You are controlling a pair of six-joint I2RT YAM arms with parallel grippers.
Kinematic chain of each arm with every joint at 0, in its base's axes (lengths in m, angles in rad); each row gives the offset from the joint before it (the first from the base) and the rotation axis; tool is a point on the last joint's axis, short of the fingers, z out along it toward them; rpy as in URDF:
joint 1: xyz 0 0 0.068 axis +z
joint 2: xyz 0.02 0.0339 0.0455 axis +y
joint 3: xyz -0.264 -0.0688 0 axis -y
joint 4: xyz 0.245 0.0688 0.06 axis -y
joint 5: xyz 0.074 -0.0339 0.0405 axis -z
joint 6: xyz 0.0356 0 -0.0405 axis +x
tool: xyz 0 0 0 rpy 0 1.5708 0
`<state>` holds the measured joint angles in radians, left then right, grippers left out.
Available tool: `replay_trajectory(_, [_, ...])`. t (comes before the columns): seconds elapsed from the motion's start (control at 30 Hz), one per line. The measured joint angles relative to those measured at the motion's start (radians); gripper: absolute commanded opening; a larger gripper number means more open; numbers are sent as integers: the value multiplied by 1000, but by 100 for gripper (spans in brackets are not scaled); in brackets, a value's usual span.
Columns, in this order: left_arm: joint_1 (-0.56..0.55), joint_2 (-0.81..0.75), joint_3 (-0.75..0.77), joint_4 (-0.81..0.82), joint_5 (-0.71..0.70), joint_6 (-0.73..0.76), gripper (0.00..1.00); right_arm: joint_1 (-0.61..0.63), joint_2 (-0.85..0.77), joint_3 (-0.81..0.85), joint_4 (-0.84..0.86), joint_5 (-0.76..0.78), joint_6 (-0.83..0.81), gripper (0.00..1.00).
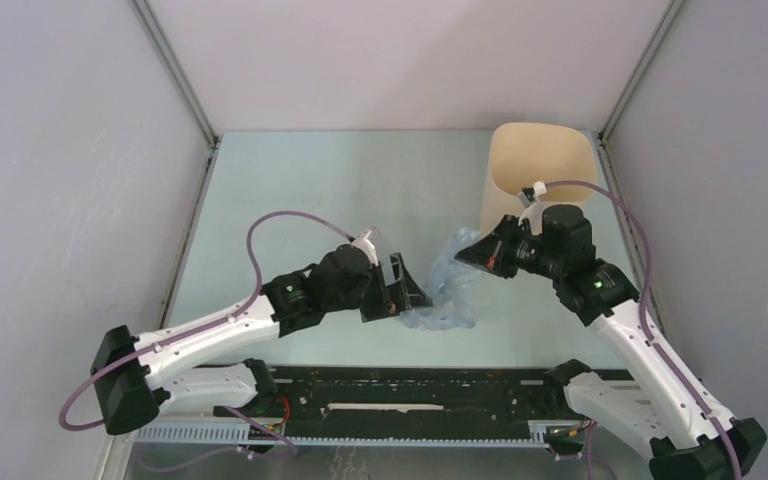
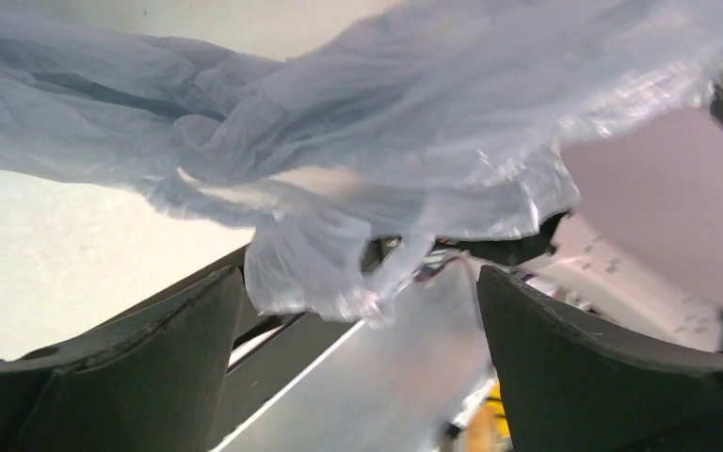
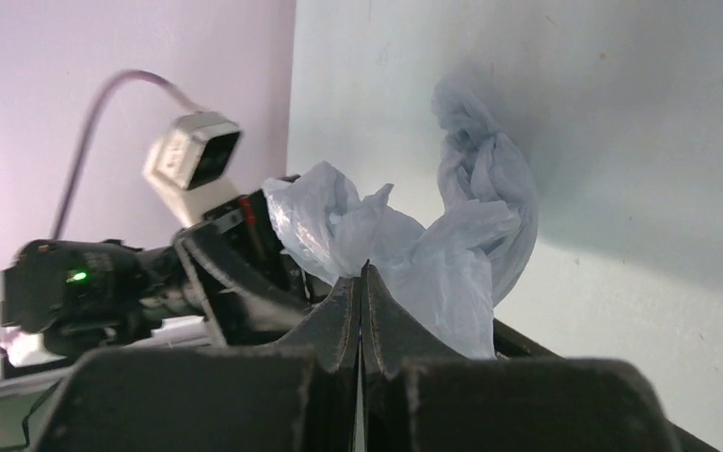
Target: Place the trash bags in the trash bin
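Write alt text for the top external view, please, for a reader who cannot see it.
The right gripper is shut on a crumpled pale-blue bag near the middle of the table, and the left gripper stands open just beside the bag. A beige bin stands upright at the far right corner.

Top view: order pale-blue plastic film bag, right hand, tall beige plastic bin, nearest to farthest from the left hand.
1. Pale-blue plastic film bag, alongside.
2. Right hand, farther right.
3. Tall beige plastic bin, far-right corner.

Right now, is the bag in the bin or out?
Out. The bag sits crumpled on the near side of the bin, pinched in the shut right gripper.
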<state>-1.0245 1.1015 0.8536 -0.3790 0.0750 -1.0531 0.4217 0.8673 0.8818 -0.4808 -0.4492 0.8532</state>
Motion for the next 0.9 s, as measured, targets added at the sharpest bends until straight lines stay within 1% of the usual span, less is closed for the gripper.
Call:
replay_trajectory(0.1, [49,-9,-97,135,50,-115,99,9,-10,0,26,32,27,0])
replay_trajectory(0.17, [56,26,-122,193,89,-171,88,15,-21,0,35,59,40,0])
replay_trajectory(0.23, [56,76,-121,245,124,-200,67,19,-35,0,40,82,49,0])
replay_trajectory(0.27, [57,102,-121,266,143,-209,54,20,-42,0,42,91,51,0])
replay_trajectory(0.3, [61,127,-121,282,162,-214,44,21,-48,0,44,101,53,0])
replay_trajectory(0.4, [92,167,-119,277,188,-204,22,24,-66,0,40,121,51,0])
replay_trajectory(0.43, [110,168,-114,251,187,-184,15,27,-71,0,34,128,46,0])
replay_trajectory(0.47, [127,168,-103,212,178,-160,6,34,-76,0,23,134,37,0])
replay_trajectory(0.5, [149,169,-73,144,162,-117,1,40,-81,0,11,139,24,0])
replay_trajectory(0.53, [169,169,-40,86,144,-77,0,51,-89,0,-10,153,6,0])
replay_trajectory(0.57, [194,169,16,3,114,-18,0,64,-97,0,-36,166,-16,2])
replay_trajectory(0.63, [232,168,116,-99,70,77,0,94,-120,-6,-80,191,-63,10])
replay_trajectory(0.7, [262,166,224,-184,25,178,0,125,-145,-27,-108,206,-110,13])
replay_trajectory(0.77, [281,162,331,-254,-29,274,0,150,-152,-48,-133,213,-144,14])
replay_trajectory(0.83, [287,157,438,-302,-84,362,0,171,-143,-64,-156,222,-172,19])
replay_trajectory(0.87, [286,151,477,-313,-103,396,0,179,-134,-68,-166,228,-184,25])
replay_trajectory(0.9, [286,134,511,-315,-126,434,0,185,-123,-70,-172,232,-196,27])
